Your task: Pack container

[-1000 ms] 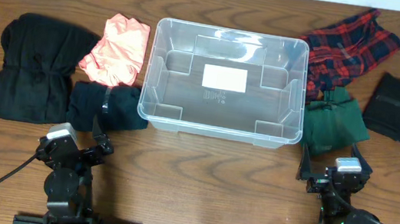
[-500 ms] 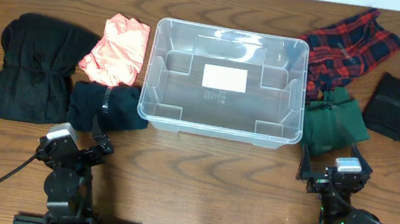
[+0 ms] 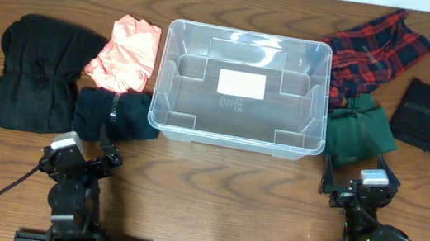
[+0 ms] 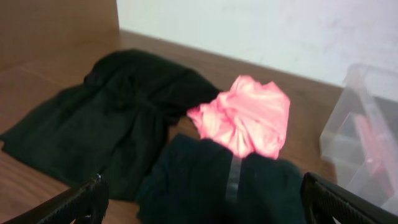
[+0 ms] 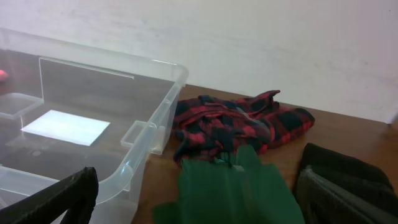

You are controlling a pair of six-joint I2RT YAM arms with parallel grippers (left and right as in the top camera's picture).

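Observation:
The container (image 3: 246, 35) is a clear plastic tub with a white label on its base, standing empty at the table's middle; it also shows in the right wrist view (image 5: 163, 107) and at the right edge of the left wrist view (image 4: 348, 124). My left gripper (image 3: 88, 151) is open and empty, just in front of a dark folded garment (image 3: 116, 114) (image 4: 217, 180). My right gripper (image 3: 354, 182) is open and empty, just in front of a green garment (image 3: 361, 131) (image 5: 239, 186).
Left of the tub lie a large black garment (image 3: 36, 72) (image 4: 112, 118) and a pink one (image 3: 127, 52) (image 4: 249, 118). Right of it lie a red plaid garment (image 3: 374, 50) (image 5: 239, 121) and a black one (image 3: 425, 115) (image 5: 348, 174).

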